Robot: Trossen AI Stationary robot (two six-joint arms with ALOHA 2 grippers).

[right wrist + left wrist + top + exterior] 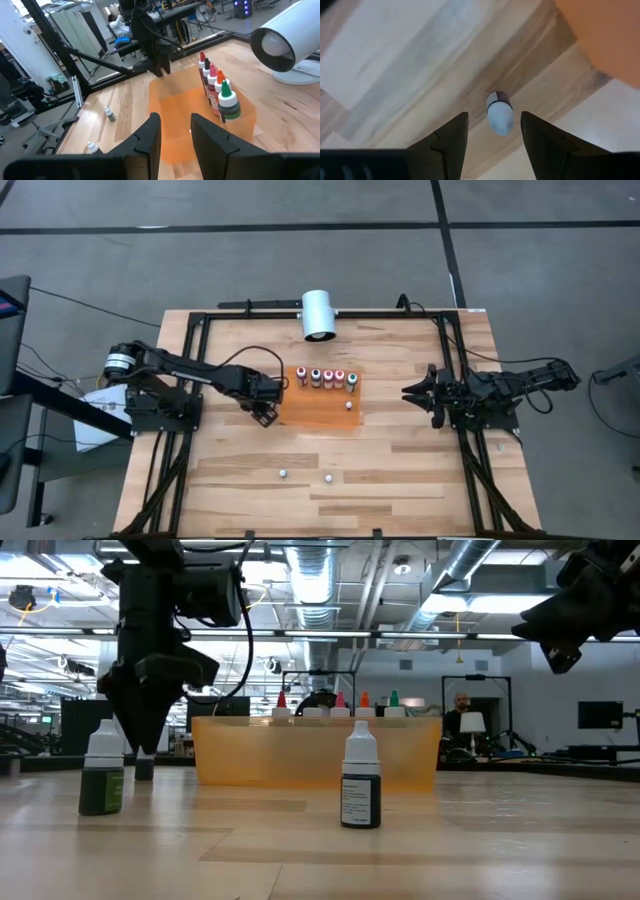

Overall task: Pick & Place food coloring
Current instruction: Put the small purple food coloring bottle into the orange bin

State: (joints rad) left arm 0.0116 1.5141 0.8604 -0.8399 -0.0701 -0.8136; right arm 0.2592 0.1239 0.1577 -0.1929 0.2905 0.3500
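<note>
An orange tray [322,412] sits mid-table with several food coloring bottles [326,377] standing in a row along its far side [216,87]. One small bottle with a pale top [499,112] stands upright on the wood just left of the tray. My left gripper [494,114] points straight down over it, open, with one finger on each side and a gap to both [264,414] [143,745]. Two more bottles stand near the front edge, a green one [102,778] and a dark one [361,790]. My right gripper [175,120] waits right of the tray, narrowly open with nothing between its fingers.
A large white cylinder [318,315] stands at the far edge behind the tray. A small pale object [349,405] lies in the tray's near right part. A black frame [190,330] runs along the table's sides. Bare wood lies between the tray and the two front bottles.
</note>
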